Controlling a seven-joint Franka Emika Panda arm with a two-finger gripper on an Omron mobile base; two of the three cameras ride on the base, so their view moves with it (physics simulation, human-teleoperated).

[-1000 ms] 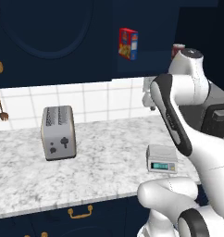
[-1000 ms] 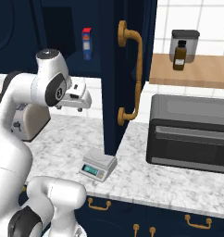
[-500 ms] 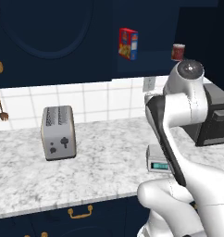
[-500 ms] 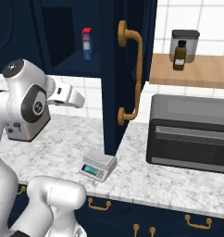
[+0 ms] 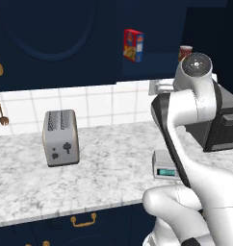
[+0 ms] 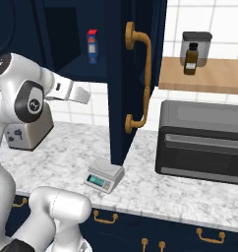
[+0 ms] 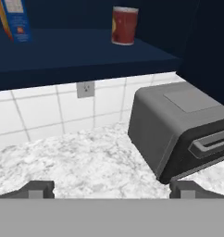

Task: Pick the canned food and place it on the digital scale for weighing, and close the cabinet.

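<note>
The canned food (image 7: 124, 25), a small red-brown tin, stands on the dark shelf of the open cabinet (image 6: 122, 74); it also shows at the shelf's right end (image 5: 185, 52). My gripper (image 7: 111, 189) is open and empty, level with the backsplash, below and short of the can. The hand (image 6: 81, 93) hangs over the counter left of the open cabinet door. The digital scale (image 6: 104, 174) sits on the marble counter at the foot of that door, and beside my arm (image 5: 165, 166).
A red-blue-yellow box (image 7: 14, 18) stands on the same shelf, left of the can. A dark toaster oven (image 7: 178, 129) fills the counter's right side. A grey toaster (image 5: 60, 137) is at the left. The door's brass handle (image 6: 140, 78) juts toward me.
My arm's shoulder and elbow have sunk and swung to the side, and the hand has lifted slightly toward the shelf. The can, scale and door have not moved.
</note>
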